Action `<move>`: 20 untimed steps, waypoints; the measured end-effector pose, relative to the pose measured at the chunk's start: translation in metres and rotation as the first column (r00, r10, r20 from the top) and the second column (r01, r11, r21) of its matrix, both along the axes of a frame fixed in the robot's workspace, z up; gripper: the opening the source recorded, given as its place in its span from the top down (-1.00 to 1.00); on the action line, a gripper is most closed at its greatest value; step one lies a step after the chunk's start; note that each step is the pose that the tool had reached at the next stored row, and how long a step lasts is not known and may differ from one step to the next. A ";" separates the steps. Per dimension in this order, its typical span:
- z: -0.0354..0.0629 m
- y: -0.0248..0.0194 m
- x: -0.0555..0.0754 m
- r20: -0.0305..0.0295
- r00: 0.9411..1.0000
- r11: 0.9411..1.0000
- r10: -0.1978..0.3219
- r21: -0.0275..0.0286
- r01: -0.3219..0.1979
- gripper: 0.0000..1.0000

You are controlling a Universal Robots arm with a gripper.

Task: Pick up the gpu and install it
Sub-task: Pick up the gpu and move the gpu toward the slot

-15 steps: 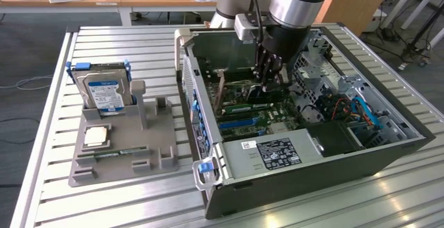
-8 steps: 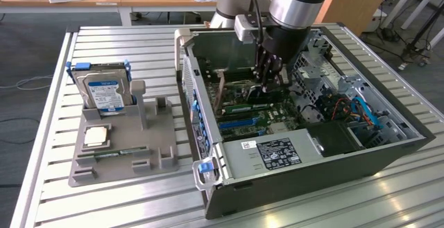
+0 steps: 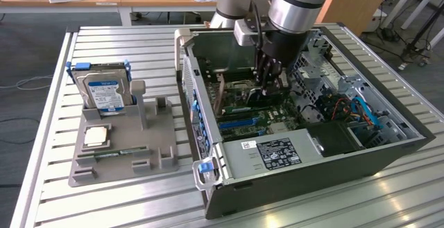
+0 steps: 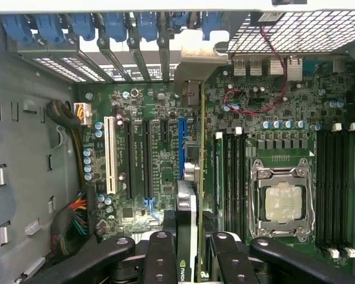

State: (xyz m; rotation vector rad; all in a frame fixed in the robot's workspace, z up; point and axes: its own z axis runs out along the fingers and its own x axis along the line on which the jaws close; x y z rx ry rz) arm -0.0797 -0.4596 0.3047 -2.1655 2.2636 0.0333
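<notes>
Black-fingered gripper [image 3: 267, 82] reaches down into the open dark grey computer case [image 3: 291, 181] that stands on the slatted metal table [image 3: 104, 202]. In the wrist view the gripper [image 4: 192, 251] is clamped on the gpu [image 4: 186, 204], a thin dark circuit card held edge-on between the fingers [image 4: 160, 254]. The card's long axis runs away from the gripper towards its silvery metal bracket [image 4: 196, 59] at the case's rear slot openings. It lies parallel to the long blue expansion slot [image 4: 181, 148] on the green motherboard [image 4: 136, 177], just beside it on the processor-socket side. Whether the card's edge touches the slot cannot be told.
</notes>
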 end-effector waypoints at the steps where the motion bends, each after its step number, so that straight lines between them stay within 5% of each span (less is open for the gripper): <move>1: -0.0012 -0.0003 0.000 0.000 1.000 1.000 0.001 0.000 -0.001 0.46; 20: -0.0181 -0.0015 -0.001 0.001 0.999 0.999 0.033 0.000 -0.033 0.46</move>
